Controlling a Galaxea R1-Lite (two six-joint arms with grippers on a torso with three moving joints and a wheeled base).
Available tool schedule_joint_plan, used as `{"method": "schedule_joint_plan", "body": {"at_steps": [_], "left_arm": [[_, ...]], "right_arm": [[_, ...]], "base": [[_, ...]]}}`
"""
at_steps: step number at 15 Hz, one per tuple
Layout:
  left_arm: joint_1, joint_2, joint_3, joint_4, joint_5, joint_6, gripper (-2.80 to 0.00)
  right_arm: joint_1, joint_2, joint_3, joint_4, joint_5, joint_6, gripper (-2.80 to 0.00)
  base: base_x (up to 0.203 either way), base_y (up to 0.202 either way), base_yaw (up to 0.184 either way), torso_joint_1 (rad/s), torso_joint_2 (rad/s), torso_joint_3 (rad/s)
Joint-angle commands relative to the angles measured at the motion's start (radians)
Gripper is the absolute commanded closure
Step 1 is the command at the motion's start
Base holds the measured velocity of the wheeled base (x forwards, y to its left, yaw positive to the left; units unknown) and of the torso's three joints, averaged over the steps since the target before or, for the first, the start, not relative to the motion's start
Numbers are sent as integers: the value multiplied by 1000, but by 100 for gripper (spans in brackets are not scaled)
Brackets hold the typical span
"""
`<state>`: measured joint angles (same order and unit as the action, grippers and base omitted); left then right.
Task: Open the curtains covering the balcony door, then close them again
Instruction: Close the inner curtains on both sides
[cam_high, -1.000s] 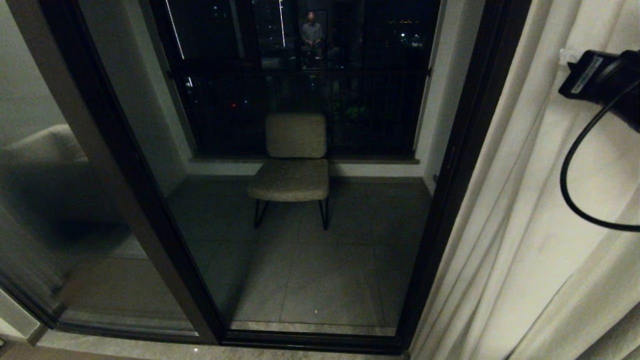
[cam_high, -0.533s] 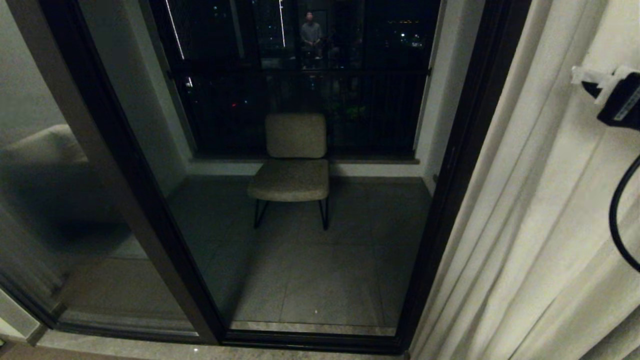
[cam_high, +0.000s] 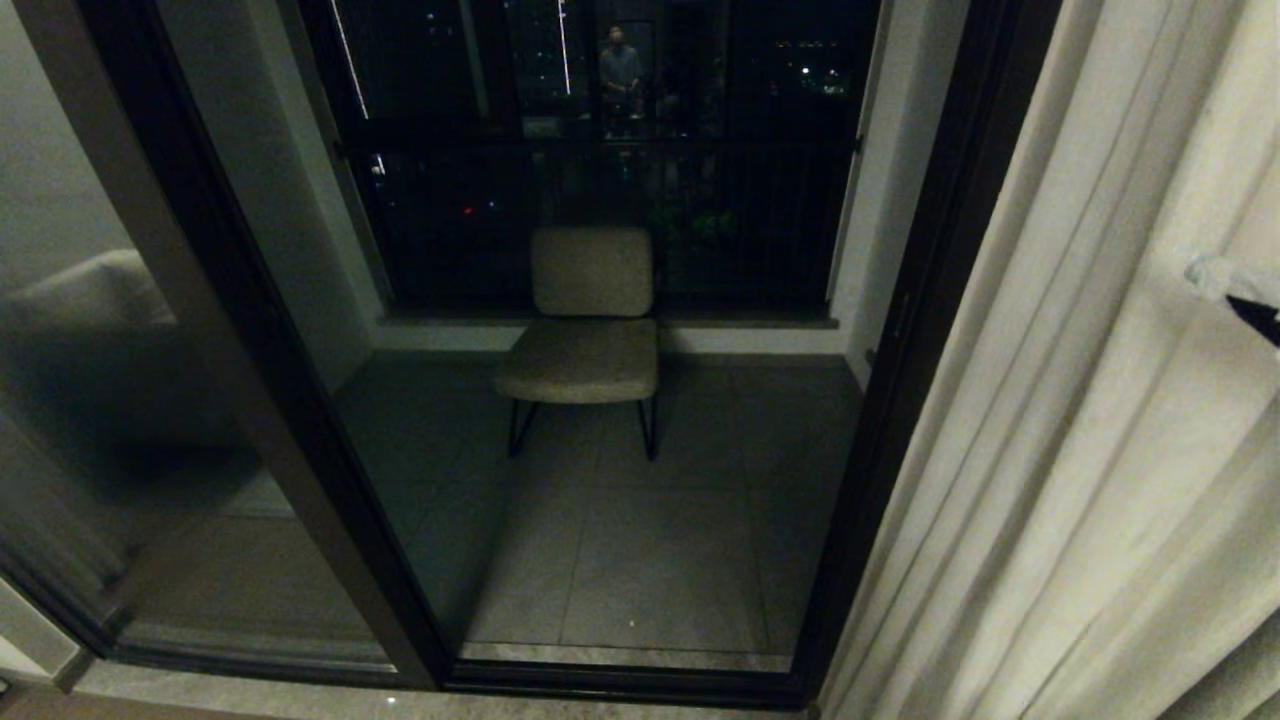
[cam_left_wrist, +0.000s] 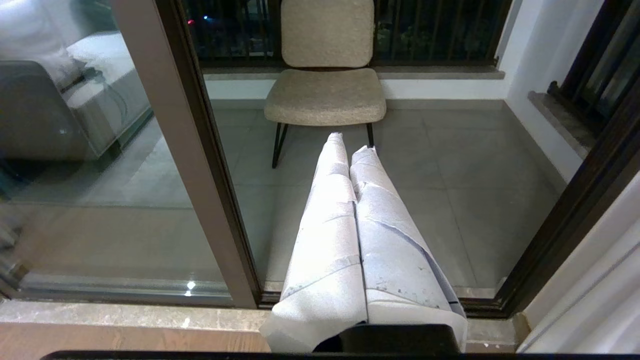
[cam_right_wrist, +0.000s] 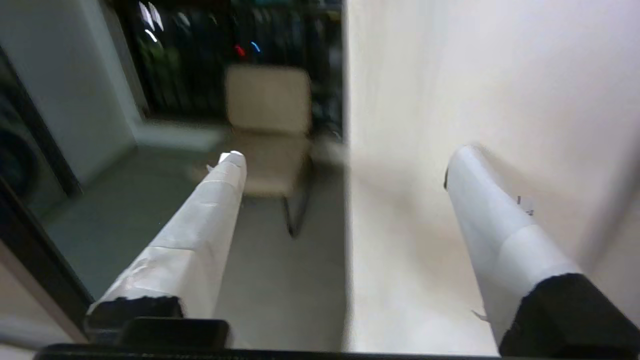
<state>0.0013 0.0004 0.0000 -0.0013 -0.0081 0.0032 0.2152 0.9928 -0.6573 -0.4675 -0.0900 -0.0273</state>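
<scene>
Cream woven fabric fills the near right of the head view: the floor-length pleated curtain panel (cam_high: 1080, 480) hangs gathered at about four o'clock, its straight hemmed edge running up along the right post of the door frame, so the glass is uncovered. Against this cloth, at three o'clock by the picture's edge, shows only the pale wrapped tip of the right tool (cam_high: 1225, 280); in the right wrist view its two white-wrapped fingers (cam_right_wrist: 200, 240) stand wide apart, released, with the curtain's edge (cam_right_wrist: 450, 100) hanging between them and nothing pinched. One finger lies in front of the cloth, the other in front of the open glass; whether either touches the fabric cannot be told. The left tool (cam_left_wrist: 352, 240) is seen only in its own wrist view, low before the door sill, its two white-wrapped fingers clenched tip to tip on nothing. Beyond both, the tall glass-paned balcony door (cam_high: 300, 420) with its dark brown-black metal frame spans from nine o'clock to two o'clock. Through the glass, at twelve o'clock, a beige padded chair (cam_high: 585, 330) on thin black legs stands on the grey tiled balcony floor (cam_high: 640, 560), its back to a dark railing (cam_high: 600, 210). Farther still, the night window holds the faint reflection of a person (cam_high: 620, 70).
</scene>
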Motion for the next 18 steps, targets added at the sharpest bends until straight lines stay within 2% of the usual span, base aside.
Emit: {"method": "schedule_joint_plan", "body": {"at_steps": [1,4,6,13,18], "left_arm": [[0,0,0,0,0,0,0],[0,0,0,0,-1,0,0],[0,0,0,0,0,0,0],[0,0,0,0,0,0,0],[0,0,0,0,-1,0,0]], "right_arm": [[-46,-72,33,19,-28,-37,-280],[-116,-39,14,9,-47,-79,-280],[-139,8,-45,5,-46,-88,-280],[-123,291,-315,-31,-35,-39,-280],[-121,488,-473,-59,-40,-44,-280]], "base": [[0,0,0,0,0,0],[0,0,0,0,0,0],[0,0,0,0,0,0],[0,0,0,0,0,0],[0,0,0,0,0,0]]}}
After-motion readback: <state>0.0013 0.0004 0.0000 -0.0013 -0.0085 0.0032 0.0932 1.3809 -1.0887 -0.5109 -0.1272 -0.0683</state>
